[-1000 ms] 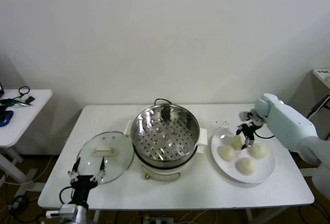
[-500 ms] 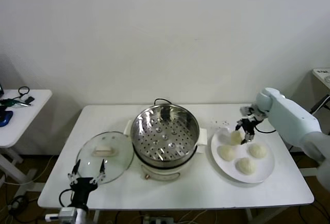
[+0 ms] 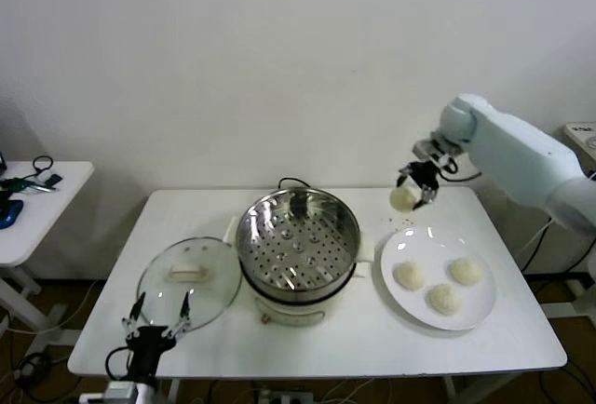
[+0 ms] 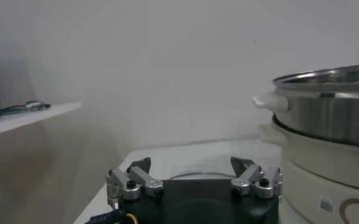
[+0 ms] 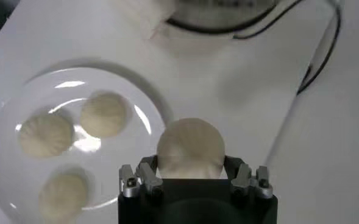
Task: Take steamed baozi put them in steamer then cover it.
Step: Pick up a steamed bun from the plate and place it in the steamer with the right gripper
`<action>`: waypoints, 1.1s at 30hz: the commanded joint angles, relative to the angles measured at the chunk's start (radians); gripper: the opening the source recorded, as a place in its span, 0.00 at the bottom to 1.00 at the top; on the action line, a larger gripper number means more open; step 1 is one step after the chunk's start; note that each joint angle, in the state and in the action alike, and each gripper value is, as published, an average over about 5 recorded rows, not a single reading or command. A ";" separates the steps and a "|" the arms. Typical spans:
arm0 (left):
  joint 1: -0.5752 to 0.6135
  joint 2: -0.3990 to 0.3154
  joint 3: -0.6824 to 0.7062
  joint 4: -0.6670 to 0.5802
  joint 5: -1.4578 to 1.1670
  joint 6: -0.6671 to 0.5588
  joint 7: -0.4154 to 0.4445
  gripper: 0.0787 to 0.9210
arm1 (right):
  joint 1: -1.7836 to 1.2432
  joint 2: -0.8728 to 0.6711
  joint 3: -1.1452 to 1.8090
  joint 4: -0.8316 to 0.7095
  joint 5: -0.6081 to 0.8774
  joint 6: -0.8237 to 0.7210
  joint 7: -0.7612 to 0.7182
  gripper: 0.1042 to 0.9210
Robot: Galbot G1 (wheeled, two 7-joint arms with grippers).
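The right tool [image 3: 411,192] now hangs in the air above the tabletop [image 3: 317,339], between the steamer [image 3: 298,241] and the white plate [image 3: 438,278], and it grips one steamed baozi [image 3: 403,197] between its fingers. A second ago it was low over the plate, among four buns; half a second ago it had closed on the rear bun and begun to lift. Now the bun is clear of the plate and has travelled up and toward the steamer, though it is not yet over the pot. In the right wrist view the held bun [image 5: 190,148] sits clamped between the two fingers [image 5: 145,176], with the plate [image 5: 139,106] far below.

Three buns are left on the plate: one at the left [image 3: 409,275], one at the right [image 3: 466,270] and one nearest the front edge [image 3: 444,299]. None of them has shifted.

The steamer stands in the middle of the tabletop on its cream base, open, its perforated tray bare. The cover [image 3: 190,280] lies flat on the tabletop just left of the pot, handle up, where it lay before.

The left tool [image 3: 156,316] waits low at the front edge of the tabletop, near the cover, its fingers spread wide and holding nothing; it has drifted slightly at the same height. The left wrist view shows the same wide fingers [image 4: 133,182] with the steamer wall [image 4: 325,115] beside them.
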 commanded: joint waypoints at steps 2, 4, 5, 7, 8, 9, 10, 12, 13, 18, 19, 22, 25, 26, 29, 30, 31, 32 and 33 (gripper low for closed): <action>0.010 0.000 0.001 0.001 -0.003 -0.002 0.000 0.88 | 0.222 0.158 -0.110 0.122 0.028 0.139 -0.023 0.73; 0.012 0.000 0.000 0.002 -0.004 -0.003 0.000 0.88 | 0.226 0.201 -0.110 0.136 0.023 0.152 -0.022 0.73; 0.013 0.001 0.000 0.002 -0.005 -0.004 0.000 0.88 | 0.226 0.219 -0.110 0.141 0.022 0.158 -0.022 0.73; 0.016 0.004 0.001 0.000 -0.005 -0.003 0.000 0.88 | 0.225 0.255 -0.112 0.149 0.016 0.171 -0.022 0.73; 0.018 0.007 0.003 0.000 -0.005 -0.003 0.000 0.88 | 0.222 0.271 -0.112 0.151 0.008 0.180 -0.021 0.73; 0.019 0.010 0.005 -0.001 -0.004 -0.003 0.001 0.88 | 0.218 0.285 -0.112 0.152 -0.003 0.190 -0.021 0.73; 0.020 0.013 0.006 -0.001 -0.003 -0.003 0.001 0.88 | 0.213 0.299 -0.111 0.153 -0.016 0.199 -0.019 0.74; 0.020 0.015 0.009 0.000 -0.002 -0.003 0.001 0.88 | 0.189 0.328 -0.101 0.153 -0.071 0.225 -0.013 0.74; 0.019 0.015 0.009 0.001 -0.002 -0.003 0.001 0.88 | 0.172 0.341 -0.092 0.155 -0.111 0.239 -0.006 0.74; 0.019 0.011 0.004 0.001 -0.004 -0.008 0.001 0.88 | 0.041 0.385 -0.028 0.184 -0.350 0.309 0.029 0.74; 0.021 0.011 0.001 0.001 -0.006 -0.009 0.001 0.88 | 0.018 0.389 -0.023 0.189 -0.382 0.318 0.033 0.74; 0.028 0.014 -0.005 0.001 -0.012 -0.012 0.000 0.88 | -0.025 0.400 -0.021 0.191 -0.447 0.336 0.046 0.74; 0.033 0.015 -0.010 0.002 -0.016 -0.015 0.000 0.88 | -0.057 0.409 -0.018 0.186 -0.495 0.353 0.061 0.74; 0.033 0.015 -0.011 0.003 -0.016 -0.015 0.000 0.88 | -0.065 0.411 -0.016 0.184 -0.514 0.360 0.067 0.74; 0.034 0.014 -0.012 0.005 -0.016 -0.016 0.000 0.88 | -0.086 0.418 -0.012 0.175 -0.558 0.381 0.079 0.74; 0.033 0.013 -0.012 0.006 -0.016 -0.017 0.000 0.88 | -0.093 0.420 -0.010 0.171 -0.568 0.386 0.082 0.74; 0.033 0.013 -0.012 0.006 -0.015 -0.016 0.000 0.88 | -0.099 0.423 -0.009 0.168 -0.573 0.388 0.083 0.74; 0.033 0.012 -0.012 0.007 -0.015 -0.016 0.000 0.88 | -0.105 0.426 -0.007 0.166 -0.578 0.389 0.084 0.74; 0.032 0.012 -0.013 0.007 -0.015 -0.016 0.000 0.88 | -0.110 0.428 -0.006 0.163 -0.583 0.390 0.085 0.74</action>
